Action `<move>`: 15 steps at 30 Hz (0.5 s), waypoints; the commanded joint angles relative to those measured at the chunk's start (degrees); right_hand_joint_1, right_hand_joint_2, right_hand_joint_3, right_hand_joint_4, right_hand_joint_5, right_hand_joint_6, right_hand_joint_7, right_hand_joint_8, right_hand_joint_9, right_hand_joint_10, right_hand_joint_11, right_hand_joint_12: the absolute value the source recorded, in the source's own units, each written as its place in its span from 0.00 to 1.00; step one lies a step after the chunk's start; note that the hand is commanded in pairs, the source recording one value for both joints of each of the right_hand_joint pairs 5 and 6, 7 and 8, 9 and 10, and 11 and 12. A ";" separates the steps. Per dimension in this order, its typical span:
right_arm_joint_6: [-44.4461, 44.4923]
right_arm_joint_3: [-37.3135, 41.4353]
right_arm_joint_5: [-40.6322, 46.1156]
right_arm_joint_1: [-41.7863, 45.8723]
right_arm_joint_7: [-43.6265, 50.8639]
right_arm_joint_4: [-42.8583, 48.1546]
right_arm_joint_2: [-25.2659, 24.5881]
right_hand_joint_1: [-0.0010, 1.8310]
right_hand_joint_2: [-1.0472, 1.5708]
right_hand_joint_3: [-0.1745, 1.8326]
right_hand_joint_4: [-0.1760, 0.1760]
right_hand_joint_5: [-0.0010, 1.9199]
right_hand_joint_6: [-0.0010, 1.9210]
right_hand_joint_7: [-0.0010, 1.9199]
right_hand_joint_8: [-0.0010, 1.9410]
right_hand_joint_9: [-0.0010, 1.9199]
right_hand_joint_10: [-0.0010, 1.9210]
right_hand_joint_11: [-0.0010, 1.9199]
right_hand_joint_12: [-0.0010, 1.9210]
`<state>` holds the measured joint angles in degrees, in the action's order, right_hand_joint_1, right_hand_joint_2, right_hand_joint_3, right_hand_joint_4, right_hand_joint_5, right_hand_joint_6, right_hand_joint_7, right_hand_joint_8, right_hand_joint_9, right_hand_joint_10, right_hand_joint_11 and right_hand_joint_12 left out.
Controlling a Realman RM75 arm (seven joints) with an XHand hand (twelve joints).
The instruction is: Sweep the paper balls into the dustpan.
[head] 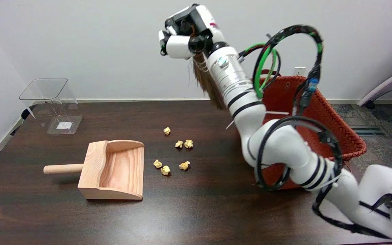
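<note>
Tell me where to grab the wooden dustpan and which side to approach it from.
Grip the dustpan by its round handle, which sticks out level from the closed back wall toward the picture's left. Come from above on that left side, fingers wrapping the dowel. The open mouth faces right toward the paper balls, so leave that side free.

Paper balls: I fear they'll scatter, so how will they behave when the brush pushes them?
The paper balls look small and crumpled, so probably very light. Their irregular shape suggests tumbling rather than rolling straight. Being loosely spread, some may slip sideways past the dustpan.

pale wood dustpan (114, 170); glossy dark table (199, 211).
</note>
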<state>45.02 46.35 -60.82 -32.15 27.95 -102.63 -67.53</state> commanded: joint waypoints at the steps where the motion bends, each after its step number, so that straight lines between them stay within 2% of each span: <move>1: 5.22 -2.00 -5.85 3.20 4.41 11.45 -13.40 0.74 0.68 0.59 0.50 1.00 1.00 1.00 0.99 1.00 1.00 1.00 1.00; 15: 10.21 -4.08 -7.94 5.76 1.28 16.80 -14.06 0.75 0.68 0.58 0.50 1.00 1.00 1.00 0.99 1.00 1.00 1.00 1.00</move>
<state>49.49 44.43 -65.61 -29.76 30.27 -92.48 -77.48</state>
